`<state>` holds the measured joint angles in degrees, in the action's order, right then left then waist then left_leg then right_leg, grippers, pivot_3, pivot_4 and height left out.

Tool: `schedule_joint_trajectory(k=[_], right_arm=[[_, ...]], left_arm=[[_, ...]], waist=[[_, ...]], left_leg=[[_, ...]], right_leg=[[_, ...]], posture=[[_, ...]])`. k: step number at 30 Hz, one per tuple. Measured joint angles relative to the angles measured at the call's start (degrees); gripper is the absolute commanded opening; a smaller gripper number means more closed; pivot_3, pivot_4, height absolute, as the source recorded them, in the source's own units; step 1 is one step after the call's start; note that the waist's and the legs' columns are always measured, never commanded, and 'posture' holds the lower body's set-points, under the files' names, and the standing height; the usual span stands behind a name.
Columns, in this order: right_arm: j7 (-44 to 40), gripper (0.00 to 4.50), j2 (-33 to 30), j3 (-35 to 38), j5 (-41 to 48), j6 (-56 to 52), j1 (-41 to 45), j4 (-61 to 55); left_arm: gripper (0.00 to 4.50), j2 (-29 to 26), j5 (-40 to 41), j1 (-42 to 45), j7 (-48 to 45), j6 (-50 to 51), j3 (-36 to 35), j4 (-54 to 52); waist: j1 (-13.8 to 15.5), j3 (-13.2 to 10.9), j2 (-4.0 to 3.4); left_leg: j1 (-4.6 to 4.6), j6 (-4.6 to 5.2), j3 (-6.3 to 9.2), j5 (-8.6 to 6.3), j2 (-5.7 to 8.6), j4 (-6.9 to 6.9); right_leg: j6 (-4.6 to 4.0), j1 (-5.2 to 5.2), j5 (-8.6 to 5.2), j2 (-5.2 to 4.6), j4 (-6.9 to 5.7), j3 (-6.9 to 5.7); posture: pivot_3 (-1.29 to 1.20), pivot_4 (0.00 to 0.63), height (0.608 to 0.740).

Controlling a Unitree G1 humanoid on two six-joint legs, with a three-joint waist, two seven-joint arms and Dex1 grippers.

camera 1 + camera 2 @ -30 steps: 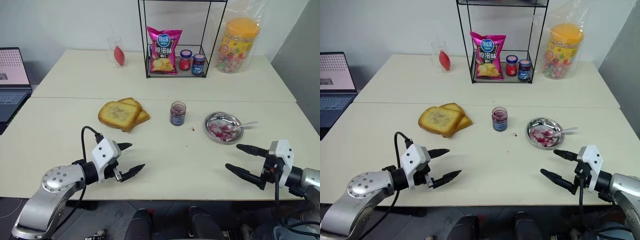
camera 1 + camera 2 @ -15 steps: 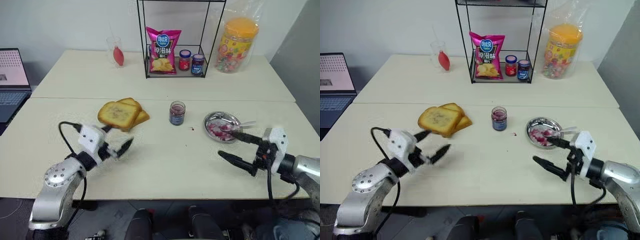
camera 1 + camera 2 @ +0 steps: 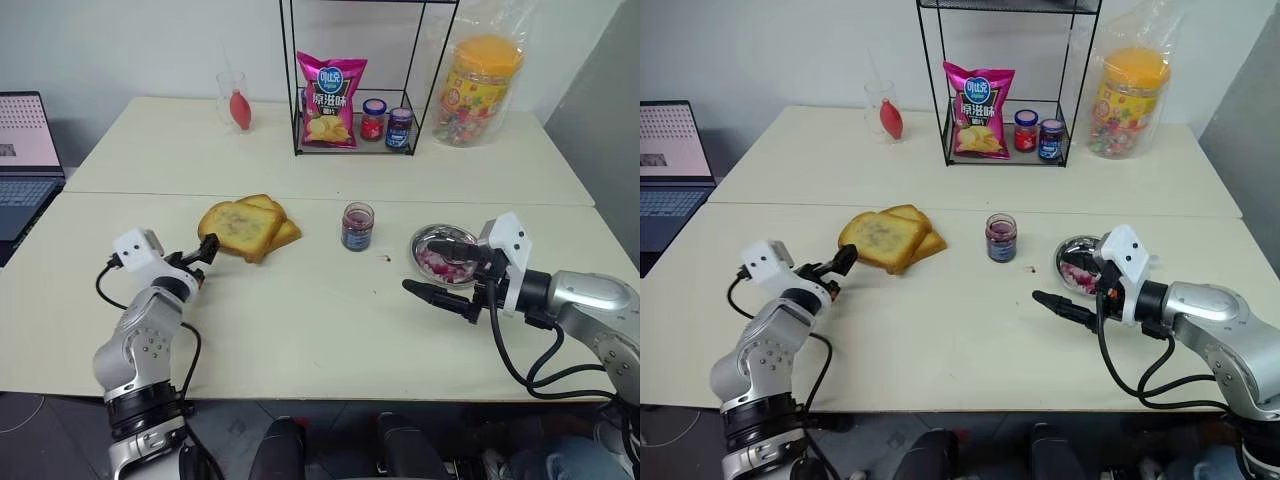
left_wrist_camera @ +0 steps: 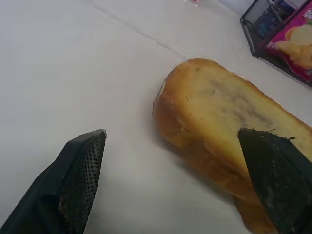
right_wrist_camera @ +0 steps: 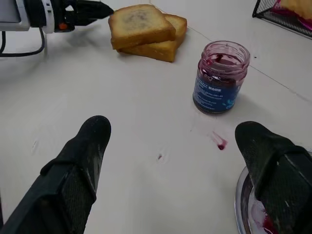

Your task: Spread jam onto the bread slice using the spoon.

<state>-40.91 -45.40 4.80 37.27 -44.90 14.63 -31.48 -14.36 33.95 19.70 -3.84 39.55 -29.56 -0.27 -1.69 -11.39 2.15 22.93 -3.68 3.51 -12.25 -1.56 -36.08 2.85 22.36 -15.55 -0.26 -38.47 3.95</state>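
Bread slice [image 3: 238, 228]: squarish golden toast, grey-brown centre, stacked on a second slice, left-centre of desk [image 3: 300, 330]. Left claw [image 3: 200, 252] wide, level, tips just beside its crust. Right wrist view adds jam smears on the glass jar [image 5: 220, 77] and a desk spot. Right claw [image 3: 440, 270] wide, over the steel dish [image 3: 436, 238].

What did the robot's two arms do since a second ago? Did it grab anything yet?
The left pincer swung forward and left, up to the golden-brown toast slice, open with the edge between its fingers. The right pincer moved inward to the round metal dish, open too. Nothing was grabbed. The toast, small open glass jam jar and dish stayed put.
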Motion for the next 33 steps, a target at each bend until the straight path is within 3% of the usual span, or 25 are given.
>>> schedule_joint_trajectory(k=[7,8,16,25,29,33], right_arm=[[-0.08,4.46,-0.01,-0.42,-0.04,-0.66,0.57,0.00],[-0.08,4.50,-0.01,-0.42,-0.03,-0.69,0.60,0.00],[-0.18,4.50,0.44,0.23,1.06,-0.64,1.74,-0.06],[-0.53,4.50,0.41,0.22,0.99,-0.33,1.72,-0.07],[-0.70,4.50,0.42,0.22,0.59,0.35,1.69,-0.07],[-0.73,4.50,0.42,0.21,-0.20,1.66,0.92,-0.06]], left_arm=[[4.50,2.73,3.84,4.16,2.97,2.59,-0.33,2.42],[4.14,2.82,3.96,4.49,3.28,2.53,-0.41,2.74],[2.64,4.15,4.29,5.07,5.57,1.03,-1.33,3.56],[0.64,4.58,5.42,5.07,5.71,0.22,-1.28,3.27],[0.04,4.57,6.10,5.07,5.51,0.05,-1.28,3.27],[0.02,3.73,6.42,4.44,3.09,0.07,-0.43,2.52]], waist=[[0.01,0.00,0.00],[0.01,0.01,0.00],[0.02,0.00,0.01],[0.01,0.00,0.01],[0.01,0.00,0.01],[0.02,0.00,0.01]], left_leg=[[-0.02,0.00,-0.01,0.00,0.01,0.00],[-0.03,0.00,0.00,0.00,0.01,0.00],[0.00,0.00,0.00,0.00,0.01,0.00],[-0.01,0.00,-0.01,0.00,0.02,0.01],[-0.01,0.00,-0.01,0.00,0.01,0.01],[0.01,0.00,-0.01,0.00,0.01,0.02]], right_leg=[[0.00,-0.01,0.00,0.00,-0.02,0.01],[0.00,-0.01,0.00,0.00,-0.02,0.01],[0.00,-0.01,0.00,0.00,0.01,0.01],[0.01,-0.01,0.01,0.00,0.02,0.02],[0.00,-0.01,0.00,0.00,0.03,0.01],[0.00,-0.01,0.01,0.00,0.07,0.01]], posture=[[0.00,0.150,0.740],[0.00,0.150,0.740],[0.00,0.150,0.740],[0.00,0.150,0.740],[0.00,0.150,0.740],[0.00,0.150,0.740]])
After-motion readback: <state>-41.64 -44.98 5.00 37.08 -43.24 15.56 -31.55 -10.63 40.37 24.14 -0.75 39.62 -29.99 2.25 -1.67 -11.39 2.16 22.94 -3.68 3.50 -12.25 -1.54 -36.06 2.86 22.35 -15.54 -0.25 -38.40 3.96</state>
